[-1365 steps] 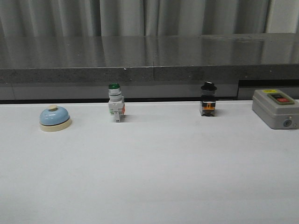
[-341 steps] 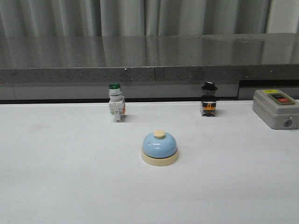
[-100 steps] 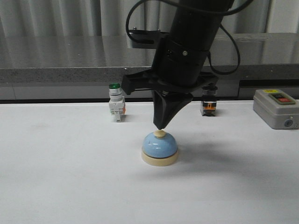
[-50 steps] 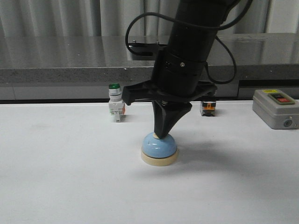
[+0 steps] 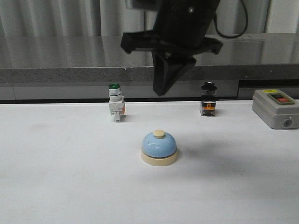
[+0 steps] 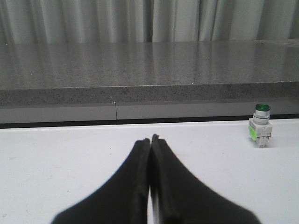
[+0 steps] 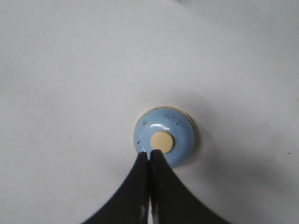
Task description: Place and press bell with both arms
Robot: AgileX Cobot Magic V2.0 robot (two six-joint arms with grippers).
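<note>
The light-blue bell (image 5: 159,147) with cream base and cream button stands on the white table, near the middle. My right gripper (image 5: 160,92) is shut and empty, pointing down, well above the bell and apart from it. In the right wrist view the bell (image 7: 172,135) lies straight below the shut right gripper (image 7: 149,154). My left gripper (image 6: 150,138) is shut and empty, well above bare table in the left wrist view; it does not show in the front view.
A green-capped white push-button switch (image 5: 116,108) stands behind the bell to the left; it also shows in the left wrist view (image 6: 259,131). A black-capped switch (image 5: 208,105) stands behind to the right. A grey box with red and black buttons (image 5: 275,108) sits far right. A dark counter edge (image 5: 140,74) runs behind the table.
My right gripper was pressing on the bell's button half a second ago; it has risen straight up and is now clear of it. The bell has not moved since the press.
</note>
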